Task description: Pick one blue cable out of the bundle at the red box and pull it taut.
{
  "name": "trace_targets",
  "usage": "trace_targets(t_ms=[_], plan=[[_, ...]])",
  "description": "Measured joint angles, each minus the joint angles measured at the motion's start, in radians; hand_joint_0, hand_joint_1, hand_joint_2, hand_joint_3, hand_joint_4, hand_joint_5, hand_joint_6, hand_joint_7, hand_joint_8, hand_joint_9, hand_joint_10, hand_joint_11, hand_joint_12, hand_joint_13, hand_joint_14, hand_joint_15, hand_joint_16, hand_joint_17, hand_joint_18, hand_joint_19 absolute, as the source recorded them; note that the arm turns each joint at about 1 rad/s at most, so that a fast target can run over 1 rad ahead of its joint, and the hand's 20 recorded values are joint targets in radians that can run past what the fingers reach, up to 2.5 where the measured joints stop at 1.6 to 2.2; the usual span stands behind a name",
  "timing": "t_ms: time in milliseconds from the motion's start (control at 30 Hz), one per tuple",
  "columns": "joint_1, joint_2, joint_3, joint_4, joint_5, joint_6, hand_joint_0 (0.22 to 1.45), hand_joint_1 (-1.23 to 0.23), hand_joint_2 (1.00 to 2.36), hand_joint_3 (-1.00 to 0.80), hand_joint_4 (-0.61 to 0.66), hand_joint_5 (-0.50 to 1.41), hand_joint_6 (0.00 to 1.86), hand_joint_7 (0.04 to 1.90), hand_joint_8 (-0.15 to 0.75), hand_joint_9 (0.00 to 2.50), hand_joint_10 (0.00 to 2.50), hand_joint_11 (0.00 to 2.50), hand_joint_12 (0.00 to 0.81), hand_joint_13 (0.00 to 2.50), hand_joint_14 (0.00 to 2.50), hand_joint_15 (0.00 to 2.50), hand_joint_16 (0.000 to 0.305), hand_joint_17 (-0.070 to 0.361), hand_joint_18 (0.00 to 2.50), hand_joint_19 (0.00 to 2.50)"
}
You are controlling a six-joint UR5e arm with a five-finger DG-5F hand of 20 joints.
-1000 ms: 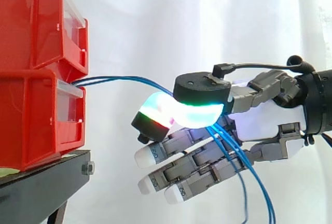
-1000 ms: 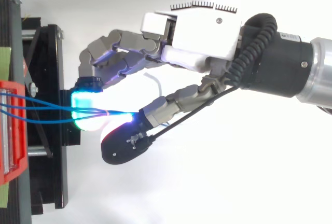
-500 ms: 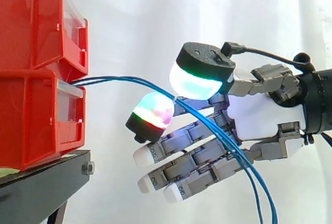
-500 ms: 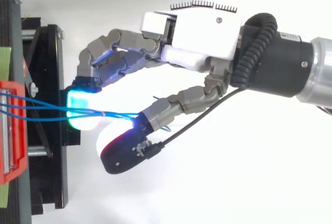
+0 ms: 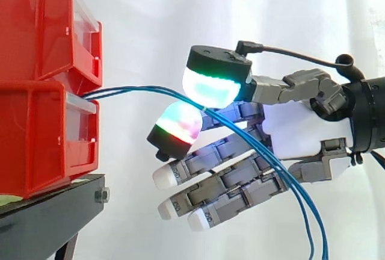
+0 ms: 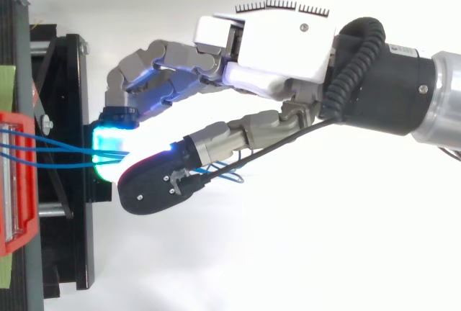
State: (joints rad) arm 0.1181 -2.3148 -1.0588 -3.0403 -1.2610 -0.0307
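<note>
Hand [image 5: 301, 133] open, thumb [image 5: 212, 85] above and fingers [image 5: 228, 151] below the blue cables [image 5: 138, 89] by the red box [image 5: 36, 142], bracketing them to pinch one.

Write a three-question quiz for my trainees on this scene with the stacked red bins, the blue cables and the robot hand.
1. True or false: the stacked red plastic bins stand on a white wooden table.
2. Multiple choice: in the side view, past the robot hand, the thin blue cables run A) up to the top edge, B) down to the bottom edge, C) back into the bins.
3. Fill in: the cables come out of the ___ bin of the two.
Key: 1 false, they stand on a black stand; 2 B; 3 lower.
</note>
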Motion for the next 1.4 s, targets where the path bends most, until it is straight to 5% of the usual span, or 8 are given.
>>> trace_targets(t_ms=[267, 667, 1233, 1400], plan=[[0.000, 0.000, 0.002, 0.000, -0.001, 0.000, 0.60, -0.78, 1.02, -0.18, -0.06, -0.14, 0.83, 1.04, 0.259, 0.73, 0.01, 0.28, 0.353, 0.28, 0.00, 0.07, 0.051, 0.115, 0.33, 0.18], [0.000, 0.000, 0.003, -0.001, -0.002, 0.006, 0.67, -0.92, 1.01, -0.35, -0.05, -0.14, 0.84, 1.03, 0.241, 0.74, 0.01, 0.28, 0.349, 0.30, 0.00, 0.05, 0.051, 0.115, 0.37, 0.15], [0.000, 0.000, 0.004, -0.005, -0.002, 0.006, 0.47, -0.67, 1.00, -0.50, -0.01, -0.11, 0.77, 1.03, 0.264, 0.74, 0.01, 0.25, 0.380, 0.27, 0.00, 0.07, 0.057, 0.129, 0.32, 0.20], [0.000, 0.000, 0.004, -0.005, -0.002, 0.006, 0.49, -0.64, 1.00, -0.50, -0.03, -0.11, 0.77, 1.04, 0.256, 0.73, 0.01, 0.25, 0.372, 0.26, 0.00, 0.07, 0.056, 0.125, 0.30, 0.20]])
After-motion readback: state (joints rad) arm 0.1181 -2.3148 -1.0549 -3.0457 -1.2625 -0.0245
